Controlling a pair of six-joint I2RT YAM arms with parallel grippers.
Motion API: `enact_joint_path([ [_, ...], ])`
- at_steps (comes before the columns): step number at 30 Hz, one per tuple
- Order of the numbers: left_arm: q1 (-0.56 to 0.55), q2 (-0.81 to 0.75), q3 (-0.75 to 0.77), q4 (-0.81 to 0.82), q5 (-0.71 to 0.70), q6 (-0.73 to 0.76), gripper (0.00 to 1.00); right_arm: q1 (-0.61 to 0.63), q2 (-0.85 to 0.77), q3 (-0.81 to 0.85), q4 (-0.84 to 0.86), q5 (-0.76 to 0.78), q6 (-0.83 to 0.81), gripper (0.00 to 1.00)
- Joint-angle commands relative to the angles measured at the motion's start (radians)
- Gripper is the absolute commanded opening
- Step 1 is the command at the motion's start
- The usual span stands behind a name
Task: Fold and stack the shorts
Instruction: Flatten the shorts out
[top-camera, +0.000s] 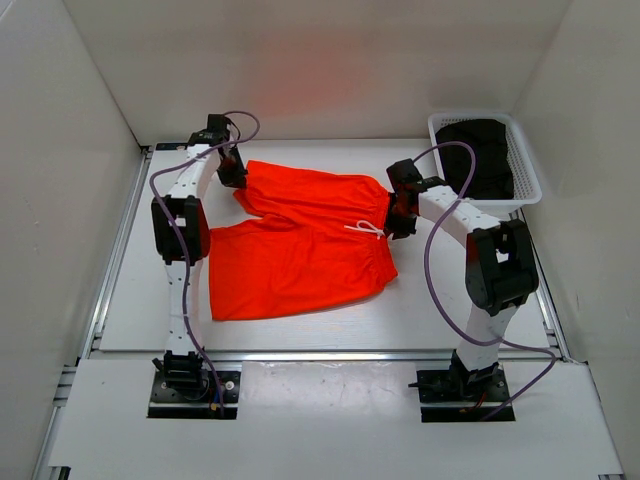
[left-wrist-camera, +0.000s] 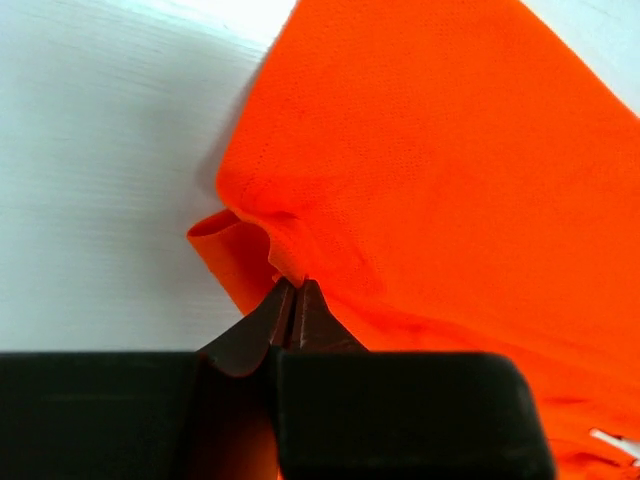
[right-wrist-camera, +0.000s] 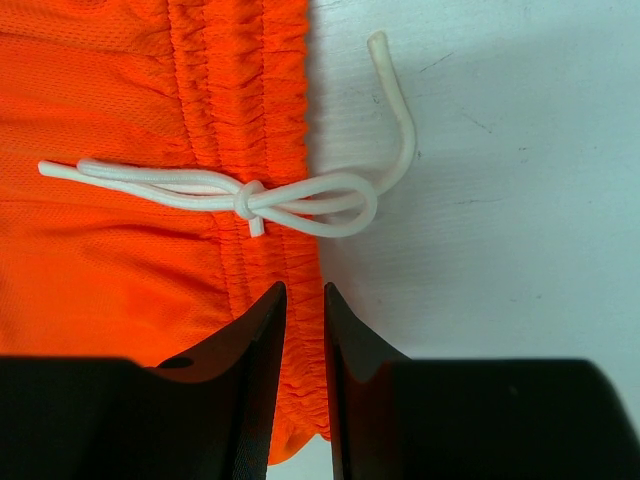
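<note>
The orange-red shorts (top-camera: 300, 245) lie spread on the white table, waistband to the right, both legs pointing left. My left gripper (top-camera: 233, 174) is at the far leg's hem, shut on a pinch of that orange fabric (left-wrist-camera: 290, 262), which bunches up at the fingertips (left-wrist-camera: 312, 300). My right gripper (top-camera: 399, 222) sits over the waistband's middle. Its jaws stand narrow with the gathered elastic waistband (right-wrist-camera: 303, 340) loose beneath them. The white drawstring (right-wrist-camera: 300, 195) lies tied in a bow just beyond the fingers (right-wrist-camera: 262, 330).
A white basket (top-camera: 530, 180) holding a black garment (top-camera: 478, 152) stands at the back right, close behind the right arm. White walls enclose the table on three sides. Bare table (top-camera: 470, 300) shows to the front and right of the shorts.
</note>
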Motion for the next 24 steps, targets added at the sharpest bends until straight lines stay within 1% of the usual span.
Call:
enact_joint_path([
  [1,-0.006,-0.031,0.027,0.0,0.034,0.006,0.1,0.006,0.011,0.028,0.011,-0.01,-0.01,0.27],
  [6,-0.006,-0.04,0.018,0.0,0.015,0.006,0.1,0.006,0.02,0.028,0.011,-0.01,-0.01,0.27],
  [9,-0.006,-0.021,0.05,0.0,0.006,0.006,0.1,0.006,0.02,0.028,0.011,-0.01,-0.01,0.27],
  [15,-0.027,0.081,0.187,0.0,0.032,-0.032,0.1,0.006,0.02,0.028,0.011,-0.019,-0.01,0.27],
  [16,-0.027,0.108,0.199,0.0,0.059,-0.041,0.22,0.006,0.02,0.028,0.011,-0.019,-0.01,0.27],
  [17,-0.027,0.117,0.208,0.0,0.07,-0.059,0.27,0.006,0.02,0.028,0.011,-0.019,-0.01,0.27],
  [18,-0.027,0.127,0.224,0.0,0.07,-0.059,0.36,0.006,0.02,0.028,0.011,-0.019,-0.01,0.27],
  [19,-0.027,0.136,0.224,0.0,0.084,-0.07,0.48,0.006,0.02,0.019,0.011,-0.019,-0.01,0.27],
  [20,-0.027,0.136,0.234,0.0,0.093,-0.07,0.68,0.006,0.02,0.019,0.011,-0.019,-0.01,0.27],
  [22,-0.037,0.124,0.234,0.0,0.069,-0.07,0.83,0.006,0.02,0.019,0.011,-0.029,-0.01,0.27],
  [23,-0.037,0.098,0.219,0.0,0.055,-0.07,0.95,0.006,0.02,0.009,0.011,-0.029,-0.01,0.27],
  [24,-0.037,0.082,0.201,0.0,0.04,-0.07,1.0,0.006,0.011,0.009,0.011,-0.029,-0.01,0.27],
])
